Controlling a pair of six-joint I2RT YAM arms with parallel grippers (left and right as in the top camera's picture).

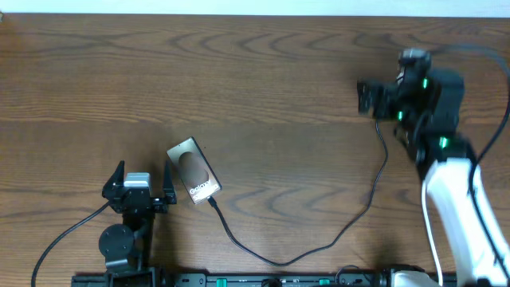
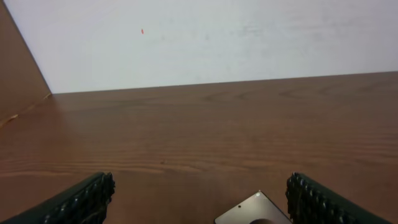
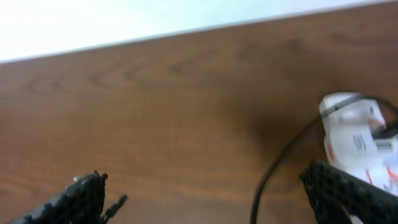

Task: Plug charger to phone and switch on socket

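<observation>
The phone [image 1: 194, 170], a pale slab with white "Galaxy" text, lies on the table left of centre; its corner shows in the left wrist view [image 2: 255, 211]. The charger cable [image 1: 319, 243] meets the phone's lower end with its tip and curves right and up toward the right arm. It also shows in the right wrist view [image 3: 273, 180]. The white socket [image 3: 356, 134] with red marks shows only in the right wrist view, by the right finger; the arm hides it overhead. My left gripper [image 1: 143, 182] [image 2: 199, 202] is open, just left of the phone. My right gripper [image 1: 366, 97] [image 3: 211, 196] is open and empty above the cable.
The wooden table [image 1: 263, 72] ends at a white wall along the back [image 2: 217, 43]. Thick black arm cables run at the front left [image 1: 68, 235]. The arm bases sit along the front edge [image 1: 263, 279].
</observation>
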